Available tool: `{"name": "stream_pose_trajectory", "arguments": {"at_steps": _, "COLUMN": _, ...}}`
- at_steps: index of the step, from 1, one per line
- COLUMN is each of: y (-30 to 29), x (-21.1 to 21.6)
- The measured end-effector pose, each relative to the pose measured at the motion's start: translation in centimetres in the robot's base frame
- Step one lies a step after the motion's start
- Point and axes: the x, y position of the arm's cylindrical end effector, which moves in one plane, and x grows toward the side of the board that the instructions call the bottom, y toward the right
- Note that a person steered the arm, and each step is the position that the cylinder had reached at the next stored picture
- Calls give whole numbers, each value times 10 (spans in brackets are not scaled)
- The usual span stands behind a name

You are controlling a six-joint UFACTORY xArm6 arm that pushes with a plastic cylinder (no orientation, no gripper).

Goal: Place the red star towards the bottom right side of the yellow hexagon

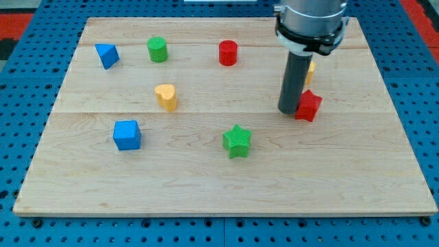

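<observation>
Pale wooden board [206, 171] lies on a blue pegboard surface [20, 123] and fills most of the frame. At the upper right, my tip [287, 111] rests on the board, touching or just beside the left side of the red star [309, 105]. No gripper is fitted, only the straight dark rod, so nothing spreads or pinches. Behind the rod, slightly above the red star, a sliver of the yellow hexagon [311, 69] shows; most of it is hidden. A red cylinder [228, 53] stands at upper centre, with a green cylinder [158, 49] to its left and a blue triangle [107, 55] at the upper left. A yellow heart [166, 97] sits left of centre, a blue cube [127, 134] at lower left, and a green star [237, 140] below centre, well apart from the red star.
</observation>
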Motion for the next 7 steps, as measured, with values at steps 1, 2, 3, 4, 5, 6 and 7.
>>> {"name": "stream_pose_trajectory", "arguments": {"at_steps": 1, "y": -17, "x": 0}}
{"name": "stream_pose_trajectory", "arguments": {"at_steps": 2, "y": -19, "x": 0}}
{"name": "stream_pose_trajectory", "arguments": {"at_steps": 3, "y": -10, "x": -4}}
{"name": "stream_pose_trajectory", "arguments": {"at_steps": 4, "y": 19, "x": -30}}
{"name": "stream_pose_trajectory", "arguments": {"at_steps": 5, "y": 19, "x": -30}}
{"name": "stream_pose_trajectory", "arguments": {"at_steps": 6, "y": 19, "x": -32}}
{"name": "stream_pose_trajectory", "arguments": {"at_steps": 7, "y": 19, "x": -32}}
